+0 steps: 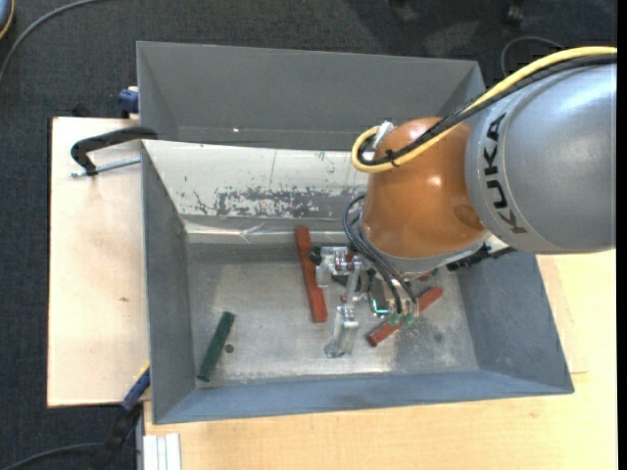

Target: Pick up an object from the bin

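Camera view: in the grey bin (163, 262) I see a dark green bar (216, 345) at 8 o'clock and a long red stick (311, 274) near centre. The gripper (340, 341) is at the stick's 5 o'clock, and a short red piece (383, 333) lies at the gripper's 3 o'clock. I can't tell whether the gripper is open or grasping anything.

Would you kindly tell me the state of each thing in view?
long red stick: lying flat, middle of the bin.
small red piece: lying flat beside the gripper.
dark green bar: lying flat, front-left corner, alone.
gripper: low near the floor, between the two red things.
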`<control>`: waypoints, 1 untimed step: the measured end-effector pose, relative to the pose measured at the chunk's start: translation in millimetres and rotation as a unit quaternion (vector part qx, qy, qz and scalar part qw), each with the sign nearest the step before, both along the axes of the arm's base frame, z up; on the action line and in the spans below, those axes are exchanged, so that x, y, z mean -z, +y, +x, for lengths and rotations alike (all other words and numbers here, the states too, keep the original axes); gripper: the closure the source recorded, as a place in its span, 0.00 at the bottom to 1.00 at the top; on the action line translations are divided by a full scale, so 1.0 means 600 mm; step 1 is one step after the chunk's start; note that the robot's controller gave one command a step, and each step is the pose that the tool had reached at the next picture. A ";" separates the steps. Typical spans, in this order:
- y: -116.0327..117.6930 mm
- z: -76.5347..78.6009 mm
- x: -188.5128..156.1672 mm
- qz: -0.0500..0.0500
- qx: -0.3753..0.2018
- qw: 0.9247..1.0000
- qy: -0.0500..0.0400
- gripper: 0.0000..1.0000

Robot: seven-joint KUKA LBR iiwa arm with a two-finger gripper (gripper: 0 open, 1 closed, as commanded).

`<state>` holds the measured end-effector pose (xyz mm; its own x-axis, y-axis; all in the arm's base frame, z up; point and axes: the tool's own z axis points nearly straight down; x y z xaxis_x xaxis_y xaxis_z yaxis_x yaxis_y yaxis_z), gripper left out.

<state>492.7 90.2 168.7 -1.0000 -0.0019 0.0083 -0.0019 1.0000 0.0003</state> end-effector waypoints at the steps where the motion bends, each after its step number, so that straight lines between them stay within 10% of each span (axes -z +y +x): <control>1: -0.170 0.019 0.020 -0.002 -0.011 1.000 -0.004 0.00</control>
